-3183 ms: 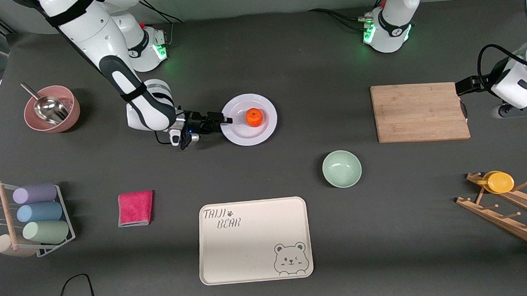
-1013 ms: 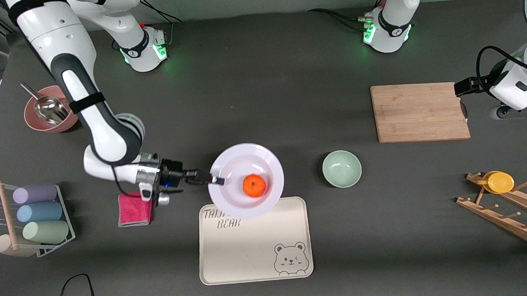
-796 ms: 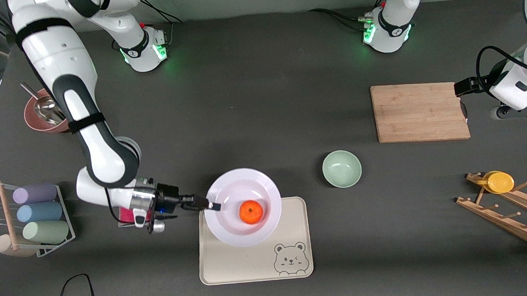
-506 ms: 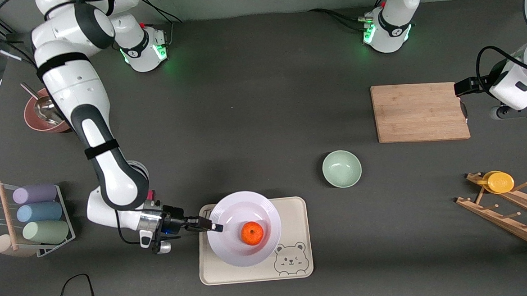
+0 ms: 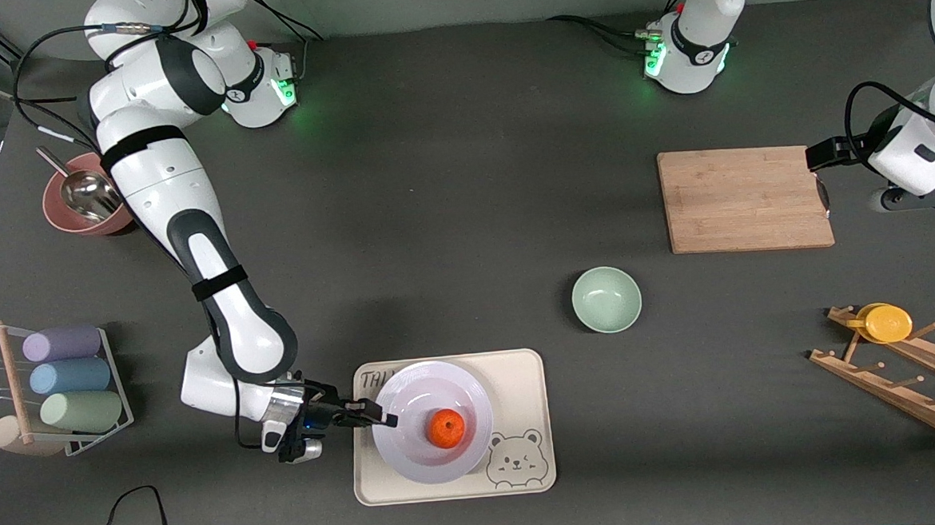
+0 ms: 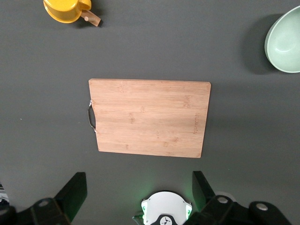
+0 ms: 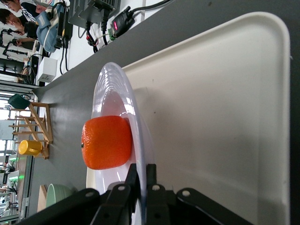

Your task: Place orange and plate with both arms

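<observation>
Reaching down from its base at eleven o'clock in the front view, the right arm ends in the right gripper (image 5: 386,419), its fingers clenched on the nine o'clock rim of the plate (image 5: 413,454). The plate carries the orange (image 5: 447,427) near its middle and sits over the beige bear-print tray (image 5: 521,372) at six o'clock on the table. Whether the plate rests on the tray or is just above it cannot be told. The plate hides most of the tray's printed lettering, leaving only the first letters showing.

In the right wrist view the plate (image 7: 111,101) is seen edge-on with the orange (image 7: 106,142) on it, and the gripper's fingers (image 7: 151,174) pinch the rim; their tips are hard to separate from the plate's edge.

The left arm waits at three o'clock, cut off by the frame edge. The left gripper (image 6: 136,194) hangs over the table by the wooden cutting board (image 5: 744,198), fingers spread and grasping nothing; only the finger ends show in its wrist view.

A pale-green bowl (image 5: 606,299) stands between board and tray
</observation>
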Robot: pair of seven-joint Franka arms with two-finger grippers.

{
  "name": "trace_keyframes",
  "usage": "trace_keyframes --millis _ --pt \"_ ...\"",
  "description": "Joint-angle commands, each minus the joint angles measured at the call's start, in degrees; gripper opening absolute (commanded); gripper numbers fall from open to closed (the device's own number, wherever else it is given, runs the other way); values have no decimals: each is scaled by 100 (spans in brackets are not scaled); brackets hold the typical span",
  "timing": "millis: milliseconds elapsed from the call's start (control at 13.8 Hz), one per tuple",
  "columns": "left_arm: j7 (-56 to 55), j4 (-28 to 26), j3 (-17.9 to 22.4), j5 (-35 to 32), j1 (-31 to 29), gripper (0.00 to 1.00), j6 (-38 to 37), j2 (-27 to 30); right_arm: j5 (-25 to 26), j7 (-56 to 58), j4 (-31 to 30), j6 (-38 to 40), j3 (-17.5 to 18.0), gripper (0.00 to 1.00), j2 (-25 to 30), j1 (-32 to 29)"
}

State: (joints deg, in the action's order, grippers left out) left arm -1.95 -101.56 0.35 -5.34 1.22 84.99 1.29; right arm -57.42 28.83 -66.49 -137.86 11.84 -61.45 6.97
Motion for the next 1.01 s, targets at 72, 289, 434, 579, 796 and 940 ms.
trace_keyframes --millis 72,289,434,579,796,940 --pt "-42 14 36 33 45 100 26 11 309 -211 277 -118 29 75 -210 76" --pt "-42 22 36 33 53 100 79 11 617 -237 268 -145 29 100 -192 94" --pt "-42 22 36 33 53 100 71 11 1115 -264 312 -136 3 100 -87 85" --pt "-42 14 36 33 53 100 53 11 2151 -465 391 -136 -199 100 18 85" --pt "-42 14 27 33 62 100 18 11 3357 -483 532 231 -234 100 483 67" --pt "-68 14 36 33 158 100 9 11 3492 -719 515 662 -357 100 904 58"
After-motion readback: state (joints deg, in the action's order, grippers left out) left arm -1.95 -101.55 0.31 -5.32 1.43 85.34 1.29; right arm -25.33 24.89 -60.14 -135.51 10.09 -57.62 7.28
